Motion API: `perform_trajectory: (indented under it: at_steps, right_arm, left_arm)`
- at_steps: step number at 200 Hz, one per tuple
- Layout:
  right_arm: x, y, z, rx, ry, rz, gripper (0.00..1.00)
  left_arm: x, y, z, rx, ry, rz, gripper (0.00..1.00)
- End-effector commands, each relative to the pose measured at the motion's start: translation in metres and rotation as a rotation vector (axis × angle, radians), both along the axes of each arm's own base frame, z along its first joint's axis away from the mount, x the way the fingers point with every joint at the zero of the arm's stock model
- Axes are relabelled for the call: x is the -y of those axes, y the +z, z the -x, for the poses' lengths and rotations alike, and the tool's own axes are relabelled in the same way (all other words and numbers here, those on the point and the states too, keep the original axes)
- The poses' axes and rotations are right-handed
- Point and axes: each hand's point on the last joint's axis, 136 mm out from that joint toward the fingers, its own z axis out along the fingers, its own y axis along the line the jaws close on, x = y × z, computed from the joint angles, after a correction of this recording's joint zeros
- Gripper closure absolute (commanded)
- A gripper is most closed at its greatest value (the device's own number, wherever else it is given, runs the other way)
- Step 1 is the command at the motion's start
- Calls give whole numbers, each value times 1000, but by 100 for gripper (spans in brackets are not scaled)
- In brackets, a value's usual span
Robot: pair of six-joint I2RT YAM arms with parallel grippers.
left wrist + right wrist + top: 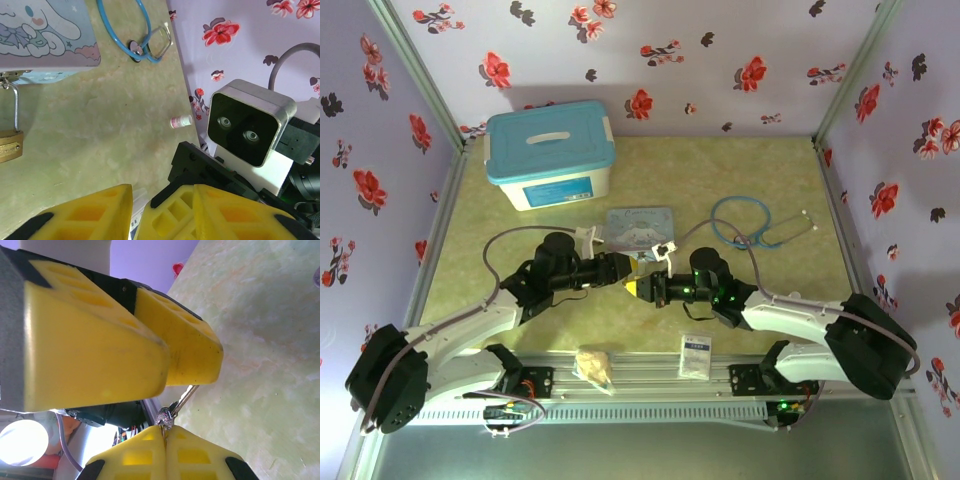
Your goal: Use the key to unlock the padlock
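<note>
1. Tip to tip over the middle of the bench (760, 170): left pincer (623, 267) and right pincer (642, 288).
2. Pinched between the pressed-together yellow fingers (200, 460) of the right pincer: the key (172, 407), thin and silvery, slanting up to the edge of a left-pincer fingertip.
3. For the left pincer, fingers part open, with a clear gap between them in its own wrist view; cannot tell whether touching the key's far end.
4. Flat on the bench, just beside the pale blue cartoon tin (45, 40): the padlock (9, 145), brass body partly cut off by the frame edge, shackle running up to a small clasp on the tin's edge.
5. Apart from both pincers, that padlock; touched by neither.
6. Past the tin: a blue stethoscope (130, 30), and a small vial (181, 121) with a pink label and a white cap, lying on its side.
7. At the back left of the bench: a white storage box (550, 155) with a teal lid.
8. On the rail at the near edge: a white sachet (696, 355).
</note>
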Motion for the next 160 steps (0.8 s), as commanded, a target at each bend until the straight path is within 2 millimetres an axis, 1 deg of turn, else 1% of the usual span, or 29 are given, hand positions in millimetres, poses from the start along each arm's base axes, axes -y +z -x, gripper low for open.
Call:
perform_trajectory:
  at_steps: [1, 22, 39, 59, 87, 100, 114, 129, 141, 160]
  right_arm:
    - [-5, 17, -4, 51, 11, -39, 100]
    - [-4, 15, -3, 44, 12, -37, 100]
    - [-3, 14, -4, 45, 8, -36, 100]
    - [-4, 15, -3, 45, 11, -37, 100]
    - [-4, 12, -3, 36, 15, -32, 100]
    - [-4, 12, -4, 40, 9, -33, 100]
    - [-4, 14, -4, 45, 9, -38, 100]
    - [-5, 15, -4, 46, 12, -40, 100]
    - [-5, 15, -5, 47, 12, -42, 100]
    - [-6, 13, -5, 45, 16, -39, 100]
  left_arm:
    - [3, 3, 2, 11, -32, -13, 57]
    - [-2, 3, -3, 12, 19, -7, 54]
    - [-6, 0, -6, 10, 45, -33, 52]
    - [-8, -3, -8, 4, 69, -29, 47]
    - [-13, 4, -12, 31, 105, -15, 47]
    - [-11, 5, -12, 35, 95, -21, 49]
    - [-5, 2, -9, 15, 66, -13, 51]
    - [-3, -6, -8, -4, 58, -25, 52]
    - [-4, -12, -8, -15, 62, -38, 55]
    - [-1, -9, -8, -10, 56, -29, 59]
